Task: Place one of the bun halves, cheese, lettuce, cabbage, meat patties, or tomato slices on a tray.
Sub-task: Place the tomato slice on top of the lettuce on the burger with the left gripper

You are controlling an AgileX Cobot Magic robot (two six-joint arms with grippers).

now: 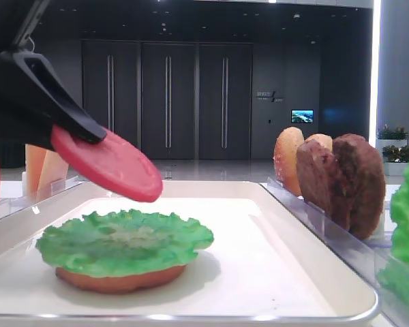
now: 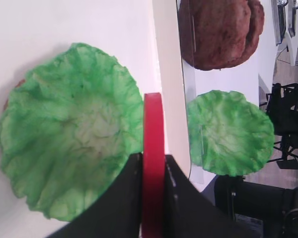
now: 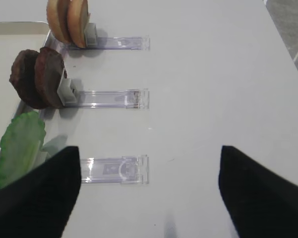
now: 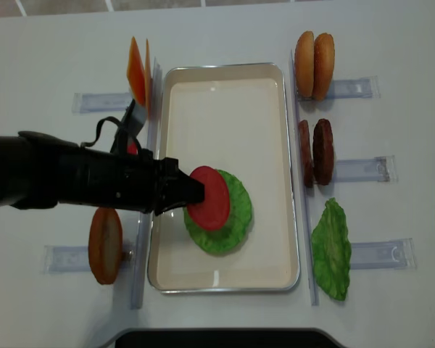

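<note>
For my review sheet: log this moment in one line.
left gripper: shut on tomato slice | above lettuce in tray | right gripper: open

Tomato slice above lettuce in tray

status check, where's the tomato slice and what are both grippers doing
Left gripper shut on tomato slice, held above lettuce on tray. Right gripper open, empty, over bare table. Nothing in the way.
</note>
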